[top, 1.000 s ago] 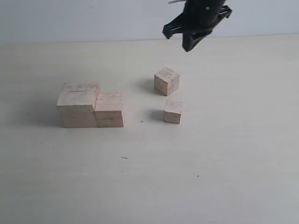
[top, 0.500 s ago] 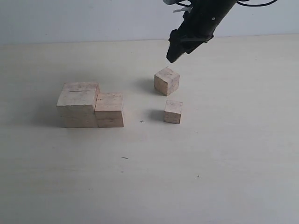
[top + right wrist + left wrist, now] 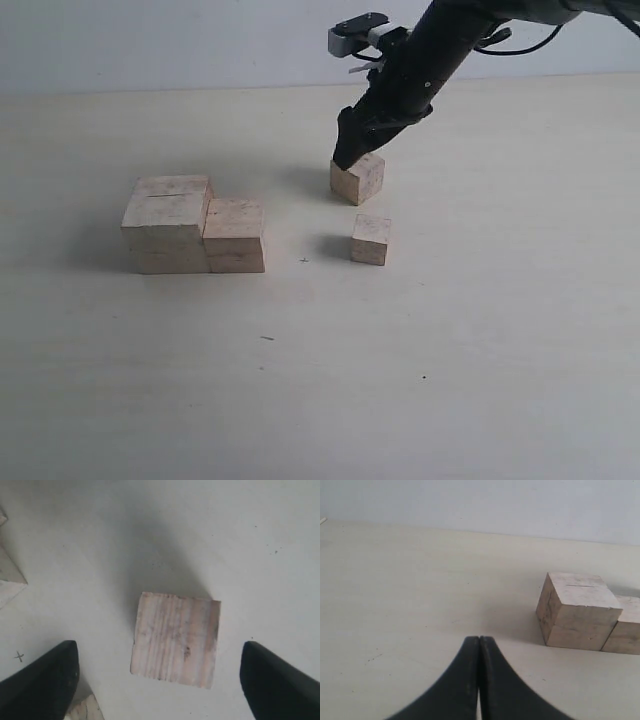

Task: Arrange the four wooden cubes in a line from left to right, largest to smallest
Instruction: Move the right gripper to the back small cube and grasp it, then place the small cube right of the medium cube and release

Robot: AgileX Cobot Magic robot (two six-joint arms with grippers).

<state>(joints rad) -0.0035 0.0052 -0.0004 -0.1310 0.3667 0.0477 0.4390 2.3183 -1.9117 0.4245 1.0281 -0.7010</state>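
Exterior view, right tool [image 3: 347,152] above cube [image 3: 364,181] (jaws wide)

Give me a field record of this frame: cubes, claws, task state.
largest cube: far left, crack line on top
second cube: touching largest cube's right side
third cube: apart, turned askew
smallest cube: apart, in front of third cube
right claw: open, straddling third cube, no contact
left claw: shut, empty
row: two of four placed
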